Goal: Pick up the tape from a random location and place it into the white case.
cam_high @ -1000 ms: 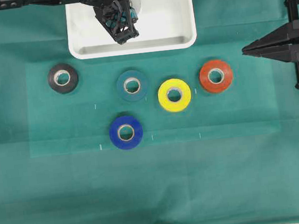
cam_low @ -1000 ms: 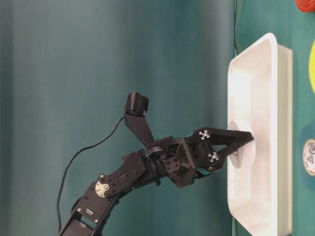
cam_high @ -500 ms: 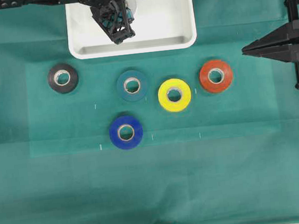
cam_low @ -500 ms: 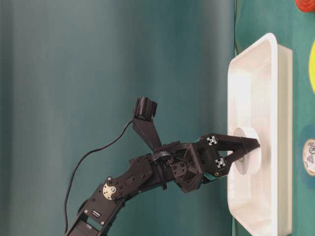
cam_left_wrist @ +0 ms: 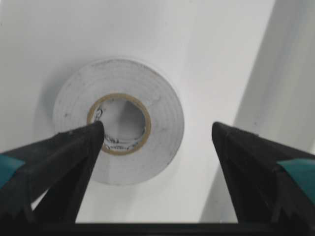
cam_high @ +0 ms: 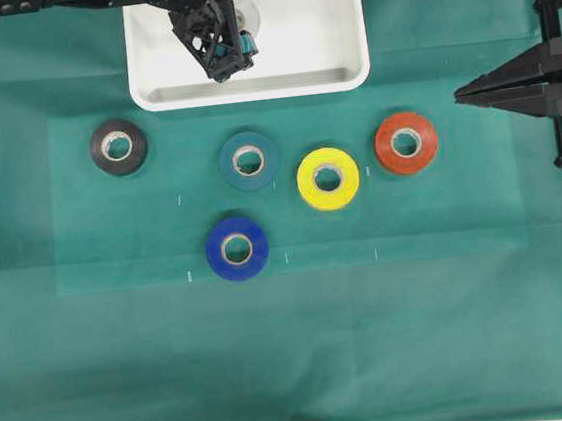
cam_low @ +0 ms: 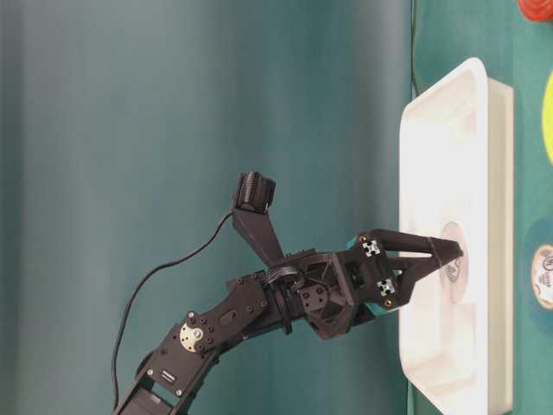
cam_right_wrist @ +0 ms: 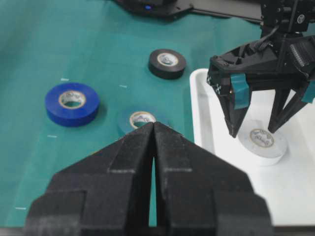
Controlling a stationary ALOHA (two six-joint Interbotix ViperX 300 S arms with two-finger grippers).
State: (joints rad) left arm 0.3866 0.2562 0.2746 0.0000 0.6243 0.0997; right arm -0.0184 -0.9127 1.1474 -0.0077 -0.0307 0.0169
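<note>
- I'm holding the left gripper [cam_left_wrist: 157, 142] wide open, gripping nothing; the tape [cam_left_wrist: 118, 120] is lying just below in the white case [cam_high: 342, 23].
- I'm planning a straight lift to avoid nudging it.

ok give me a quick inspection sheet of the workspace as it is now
surface: green cloth over the table, faint marked rectangle
job's things: the tape lies flat inside the white case
clutter: black roll, teal roll, yellow roll, red roll, blue roll, all flat on the cloth
grippers: left gripper above the tape, jaws open and apart from it; right gripper shut, off to the side
cables: black cable along the left arm
surroundings: green backdrop
</note>
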